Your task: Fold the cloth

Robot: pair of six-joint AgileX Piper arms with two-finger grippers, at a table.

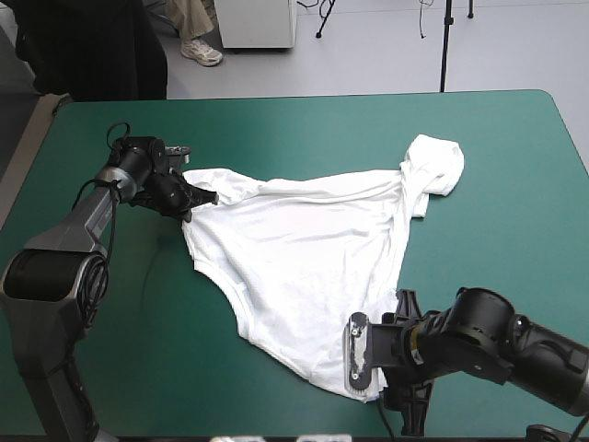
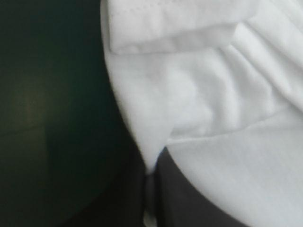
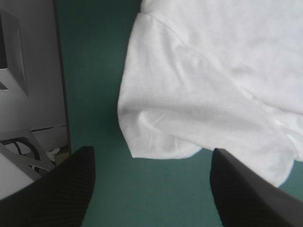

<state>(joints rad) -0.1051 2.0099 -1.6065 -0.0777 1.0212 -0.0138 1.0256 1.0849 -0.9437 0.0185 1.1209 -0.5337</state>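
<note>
The white T-shirt (image 1: 304, 249) lies loosely spread and wrinkled across the middle of the teal-green table, one sleeve bunched toward the far right (image 1: 434, 166). My left gripper (image 1: 201, 196) is at the shirt's far left corner. In the left wrist view the T-shirt (image 2: 213, 94) fills the right part of the field and my left gripper (image 2: 152, 172) is shut on a thin fold of it. My right gripper (image 1: 398, 364) hovers at the shirt's near right corner. The right wrist view shows this gripper (image 3: 151, 189) open, a rounded corner of the T-shirt (image 3: 189, 109) ahead between the fingers, untouched.
The table's front edge (image 3: 61, 94) runs close beside my right gripper, with grey metal parts and cables beyond it. Bare teal-green cover (image 1: 515, 203) stretches right of the shirt and along the left side (image 1: 147, 304).
</note>
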